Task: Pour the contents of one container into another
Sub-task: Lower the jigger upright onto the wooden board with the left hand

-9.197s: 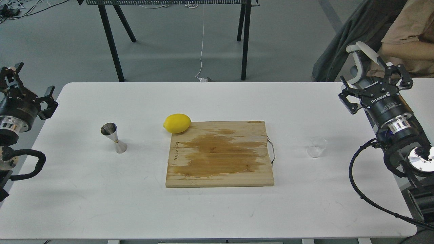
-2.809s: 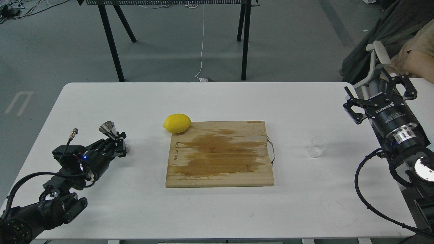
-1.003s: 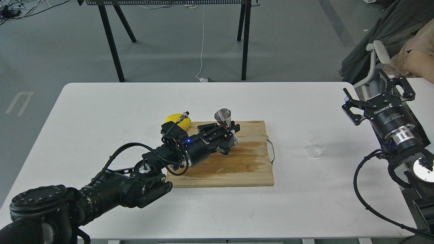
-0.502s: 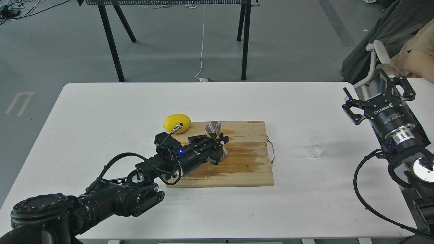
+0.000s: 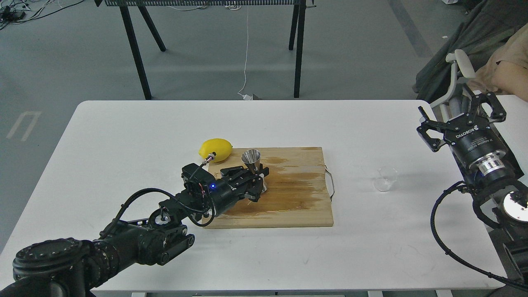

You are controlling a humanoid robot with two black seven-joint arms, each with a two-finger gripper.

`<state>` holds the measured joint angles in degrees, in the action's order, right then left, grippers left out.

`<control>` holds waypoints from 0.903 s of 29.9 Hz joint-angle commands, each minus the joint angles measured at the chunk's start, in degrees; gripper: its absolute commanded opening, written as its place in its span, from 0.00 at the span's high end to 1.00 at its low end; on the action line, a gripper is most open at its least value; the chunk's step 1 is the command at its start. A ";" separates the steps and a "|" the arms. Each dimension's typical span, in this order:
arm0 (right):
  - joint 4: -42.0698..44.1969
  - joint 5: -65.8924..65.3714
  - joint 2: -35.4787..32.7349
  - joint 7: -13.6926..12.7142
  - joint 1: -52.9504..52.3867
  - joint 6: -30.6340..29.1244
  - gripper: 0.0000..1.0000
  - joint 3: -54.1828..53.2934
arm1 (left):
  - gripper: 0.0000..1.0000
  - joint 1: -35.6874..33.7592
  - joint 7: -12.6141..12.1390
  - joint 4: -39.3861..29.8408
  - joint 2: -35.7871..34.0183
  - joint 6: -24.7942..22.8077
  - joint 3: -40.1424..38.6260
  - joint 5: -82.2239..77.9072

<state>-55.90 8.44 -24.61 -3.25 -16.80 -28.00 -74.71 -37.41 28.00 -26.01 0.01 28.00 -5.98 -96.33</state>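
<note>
The steel hourglass jigger [image 5: 251, 158] stands upright over the left part of the wooden cutting board [image 5: 297, 202]. My left gripper [image 5: 256, 180] is shut around its waist and lower cone, so only the top cone shows clearly. The small clear cup [image 5: 385, 179] stands alone on the white table to the right of the board. My right gripper [image 5: 459, 114] hovers open at the table's right edge, behind and to the right of the cup, with nothing between its fingers.
A yellow lemon [image 5: 215, 149] lies at the board's back left corner, just behind my left arm. The board has a wet stain and a metal handle [image 5: 330, 183] on its right side. A seated person [image 5: 501, 62] is at the back right.
</note>
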 commanded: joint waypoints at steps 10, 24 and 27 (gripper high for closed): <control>0.09 0.00 0.00 0.00 0.01 0.00 0.01 0.00 | 0.72 0.66 0.00 0.00 -0.01 0.00 -0.08 0.00; 0.09 0.00 -0.08 0.00 0.01 0.00 0.01 0.00 | 0.45 1.02 0.00 -1.15 -0.01 0.00 -0.08 0.09; 0.09 0.00 -0.17 0.00 0.01 0.00 0.01 0.09 | 0.26 1.11 0.00 -1.58 -0.01 0.00 -0.08 0.09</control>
<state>-55.81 8.44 -24.76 -3.25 -16.79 -28.00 -74.70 -36.39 28.00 -27.21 0.00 28.00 -6.09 -96.24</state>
